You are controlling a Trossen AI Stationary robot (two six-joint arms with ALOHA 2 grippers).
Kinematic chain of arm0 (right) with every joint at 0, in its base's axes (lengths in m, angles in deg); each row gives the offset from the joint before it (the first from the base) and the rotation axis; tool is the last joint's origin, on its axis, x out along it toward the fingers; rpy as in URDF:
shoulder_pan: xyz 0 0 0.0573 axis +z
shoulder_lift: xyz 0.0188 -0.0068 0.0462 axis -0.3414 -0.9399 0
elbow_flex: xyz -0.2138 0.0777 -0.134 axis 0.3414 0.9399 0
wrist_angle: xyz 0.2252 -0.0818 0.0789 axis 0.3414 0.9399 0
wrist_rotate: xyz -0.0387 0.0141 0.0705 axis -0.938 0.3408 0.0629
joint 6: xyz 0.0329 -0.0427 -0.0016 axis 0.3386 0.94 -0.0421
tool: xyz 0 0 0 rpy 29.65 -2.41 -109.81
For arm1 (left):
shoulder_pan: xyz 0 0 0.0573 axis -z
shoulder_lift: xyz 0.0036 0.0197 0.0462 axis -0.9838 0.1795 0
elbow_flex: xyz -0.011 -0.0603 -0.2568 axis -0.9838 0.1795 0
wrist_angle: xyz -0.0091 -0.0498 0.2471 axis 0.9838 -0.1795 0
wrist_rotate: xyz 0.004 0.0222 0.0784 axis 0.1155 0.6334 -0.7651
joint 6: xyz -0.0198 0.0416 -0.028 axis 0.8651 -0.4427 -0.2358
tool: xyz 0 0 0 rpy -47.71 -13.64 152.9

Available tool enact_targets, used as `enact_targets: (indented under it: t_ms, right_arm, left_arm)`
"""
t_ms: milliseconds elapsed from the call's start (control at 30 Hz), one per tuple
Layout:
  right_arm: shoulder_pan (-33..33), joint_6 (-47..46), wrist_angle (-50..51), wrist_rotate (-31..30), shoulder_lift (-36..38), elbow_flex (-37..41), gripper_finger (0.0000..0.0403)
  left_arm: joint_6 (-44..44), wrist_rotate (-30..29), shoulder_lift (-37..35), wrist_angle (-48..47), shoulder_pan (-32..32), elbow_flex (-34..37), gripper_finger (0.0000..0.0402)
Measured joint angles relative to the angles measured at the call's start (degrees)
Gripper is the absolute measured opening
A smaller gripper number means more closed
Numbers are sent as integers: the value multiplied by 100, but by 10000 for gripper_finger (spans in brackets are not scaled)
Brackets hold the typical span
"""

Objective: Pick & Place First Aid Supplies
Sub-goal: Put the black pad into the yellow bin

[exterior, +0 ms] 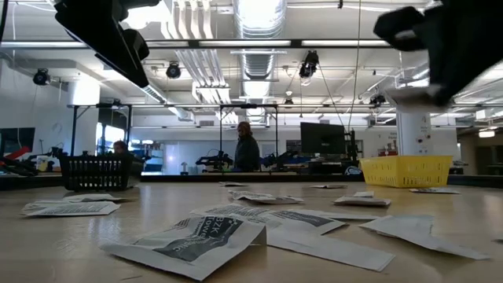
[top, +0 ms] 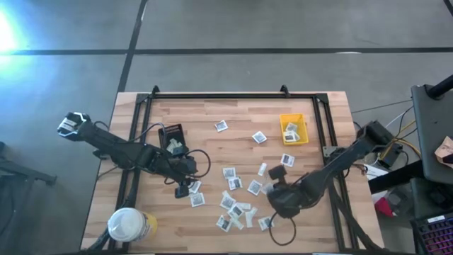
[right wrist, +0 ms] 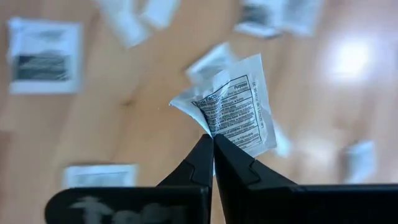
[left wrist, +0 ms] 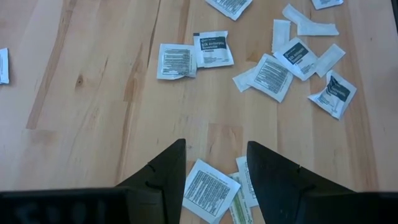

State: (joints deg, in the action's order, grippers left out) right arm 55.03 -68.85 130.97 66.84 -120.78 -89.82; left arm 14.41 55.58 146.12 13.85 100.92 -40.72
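One crinkled, glossy packet [right wrist: 233, 102] pinched in right pincer [right wrist: 212, 142]; woodgrain table [right wrist: 143, 124].

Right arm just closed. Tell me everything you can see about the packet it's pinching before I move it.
The packet is a small, flat, white sachet, apparently foil or paper, with dark printed text in a boxed panel on the visible face. It is crumpled, one edge folded over. The right gripper has its jaws shut on the packet's lower edge, so it stands up past the tips, lifted clear of the wooden table. Nothing else touches it; other packets lie blurred below.
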Motion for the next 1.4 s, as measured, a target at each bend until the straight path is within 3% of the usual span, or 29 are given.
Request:
enact_targets:
  t_ms: [300,633,1000,1400]
  right_arm:
    - [-372,-148,5,-1938,1145,270,8]
    - [-1530,-149,-6,-2940,2280,787,8]
    - [-3435,-952,5,-2676,2982,1499,8]
    - [-5364,-1236,14,-414,2799,1945,8]
  left_arm:
    - [-30,1,0,32,0,146,163]
    - [6,1,-2,70,0,271,163]
    - [4,1,-2,66,1,271,163]
    - [194,3,-2,70,0,271,163]
